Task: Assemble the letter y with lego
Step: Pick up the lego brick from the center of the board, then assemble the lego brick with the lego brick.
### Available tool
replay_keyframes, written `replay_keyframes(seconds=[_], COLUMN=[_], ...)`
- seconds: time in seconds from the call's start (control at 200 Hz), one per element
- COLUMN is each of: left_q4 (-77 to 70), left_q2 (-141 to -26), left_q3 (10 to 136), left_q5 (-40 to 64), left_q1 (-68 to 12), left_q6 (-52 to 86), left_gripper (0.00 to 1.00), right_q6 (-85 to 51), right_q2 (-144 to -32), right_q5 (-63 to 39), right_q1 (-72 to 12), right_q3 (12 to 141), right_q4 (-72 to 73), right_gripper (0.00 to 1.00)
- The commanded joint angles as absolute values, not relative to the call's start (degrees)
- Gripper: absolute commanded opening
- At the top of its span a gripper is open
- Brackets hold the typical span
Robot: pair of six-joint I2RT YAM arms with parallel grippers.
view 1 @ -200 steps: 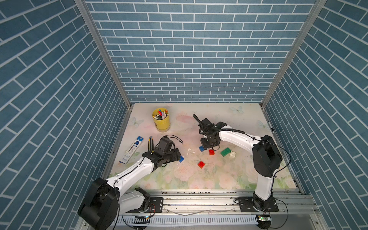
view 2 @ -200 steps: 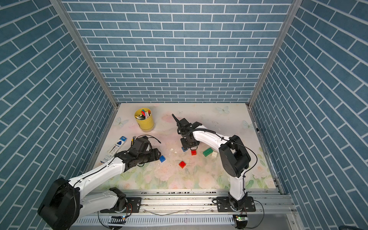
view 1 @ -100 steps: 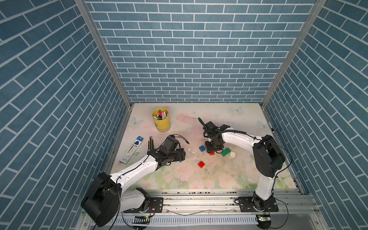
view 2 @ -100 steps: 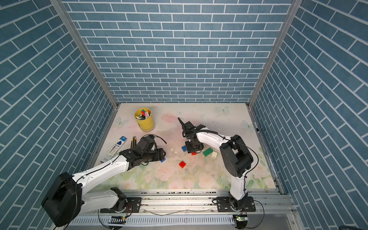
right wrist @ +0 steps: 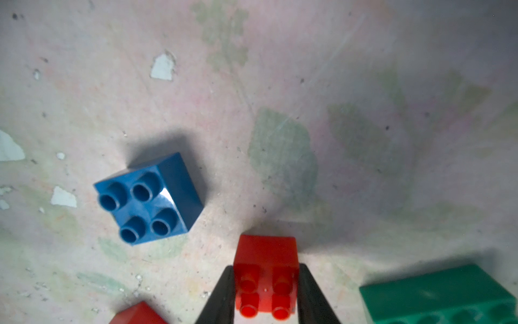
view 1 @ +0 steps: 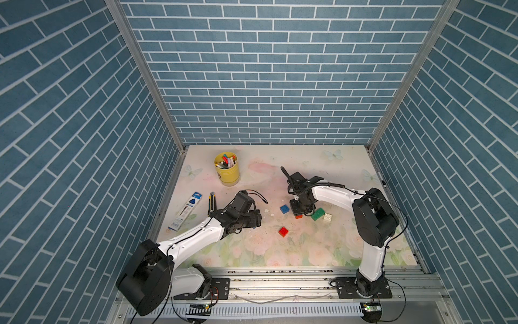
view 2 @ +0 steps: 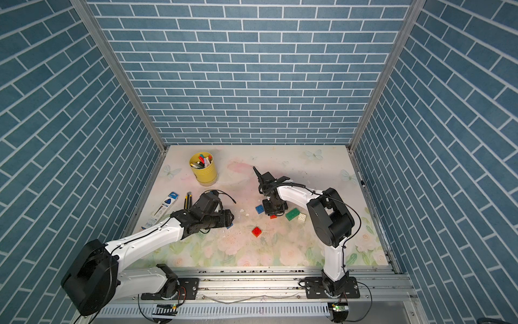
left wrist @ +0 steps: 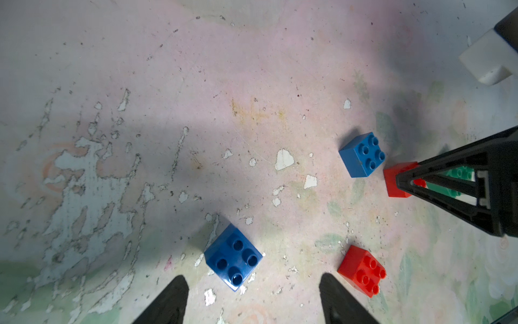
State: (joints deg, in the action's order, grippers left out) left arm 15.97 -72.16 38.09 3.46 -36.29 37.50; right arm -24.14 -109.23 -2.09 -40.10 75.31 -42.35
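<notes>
Right wrist view: our right gripper pinches a red brick, and we risk nudging the green brick near it if we lift askew.

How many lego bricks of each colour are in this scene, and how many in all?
Blue brick: 2
Red brick: 2
Green brick: 1
White brick: 1
Total: 6
</notes>
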Motion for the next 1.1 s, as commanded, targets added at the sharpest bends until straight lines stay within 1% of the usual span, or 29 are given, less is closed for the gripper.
replay_keyframes(seconds=[0.0,0.17,0.35,0.475,0.67,1.095], left_q4=[16.5,15.5,15.3,14.4,9.7,10.5], left_q2=[-73.2,-74.3,-74.6,-74.5,-75.0,-75.1], left_q3=[39.4,39.0,39.0,38.7,38.1,38.7], left_q5=[2.5,3.2,3.3,4.1,9.1,9.7], left_q1=[-36.7,-36.7,-36.7,-36.6,-36.6,-36.6], left_q6=[36.7,37.8,38.3,38.8,39.1,38.3], left_gripper=[0.77,0.77,0.77,0.77,0.77,0.78], right_q6=[-23.3,-18.7,-14.9,-13.6,-12.4,-10.2], right_q2=[-107.4,-105.4,-106.1,-107.2,-109.6,-115.2], right_q5=[-1.8,-3.6,-5.6,-7.7,-8.1,-9.0], right_q1=[-40.1,-40.2,-40.4,-40.8,-41.6,-42.3], right_q3=[74.7,75.4,78.4,81.0,84.5,89.9], right_q4=[-43.1,-44.2,-46.7,-48.0,-50.0,-52.4], right_gripper=[0.31,0.30,0.29,0.29,0.28,0.28])
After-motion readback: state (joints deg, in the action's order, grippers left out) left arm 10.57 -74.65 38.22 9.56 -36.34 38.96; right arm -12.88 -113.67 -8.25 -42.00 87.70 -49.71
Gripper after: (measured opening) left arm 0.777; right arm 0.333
